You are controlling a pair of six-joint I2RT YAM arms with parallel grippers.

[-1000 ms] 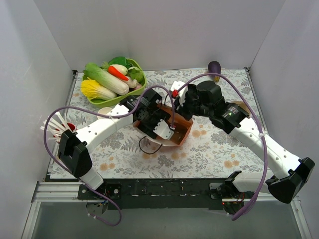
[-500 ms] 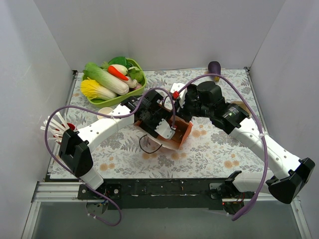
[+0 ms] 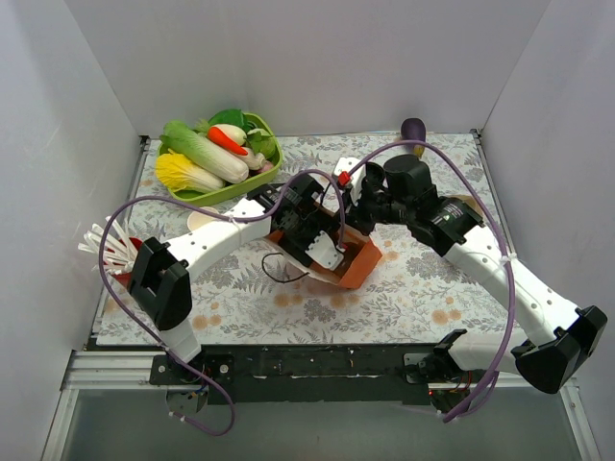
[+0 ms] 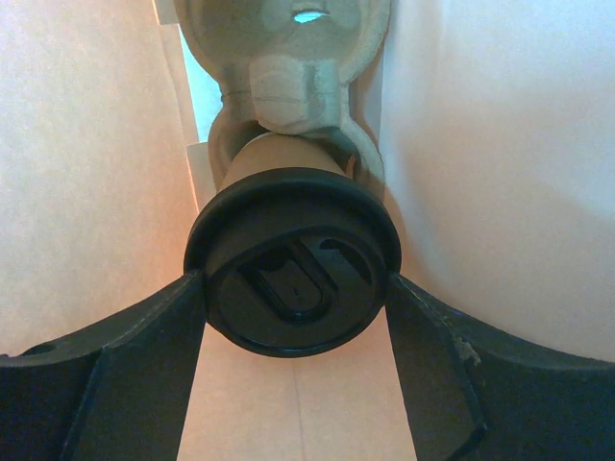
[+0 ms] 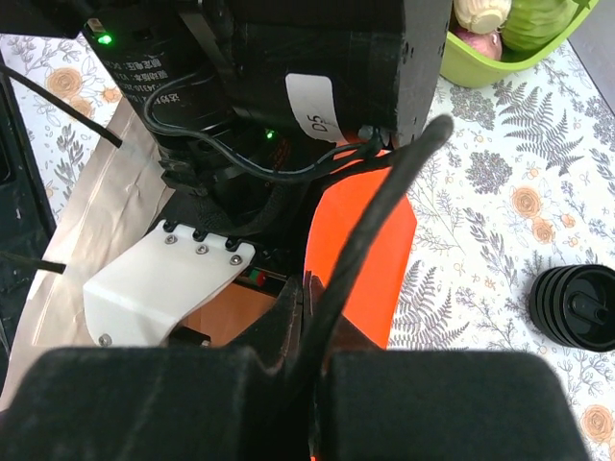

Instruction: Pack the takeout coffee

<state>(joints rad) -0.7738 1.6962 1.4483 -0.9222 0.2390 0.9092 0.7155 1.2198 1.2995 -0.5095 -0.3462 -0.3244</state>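
Observation:
An orange paper bag point(image 3: 360, 264) lies open on the flowered cloth in mid-table. My left gripper point(image 4: 293, 288) is inside it, shut on a brown kraft coffee cup point(image 4: 288, 154) by its round black lid point(image 4: 293, 259). The bag's pale walls point(image 4: 86, 173) fill the view on both sides. My right gripper point(image 5: 322, 288) is shut on the bag's orange rim point(image 5: 360, 250), holding the mouth open, seen from above point(image 3: 363, 219). A stack of black lids point(image 5: 574, 307) rests on the cloth to the right in the right wrist view. A pale cup mouth point(image 3: 200, 219) shows beside the left arm.
A green bowl of toy vegetables point(image 3: 219, 154) stands at the back left. A purple eggplant point(image 3: 413, 128) lies at the back right. A bundle of white sticks point(image 3: 110, 248) lies at the left edge. A black wire loop point(image 3: 279, 274) lies by the bag. White walls enclose three sides.
My left arm has pushed further right into the bag. The bag has shifted right and its orange end has risen. The right gripper keeps its hold on the rim.

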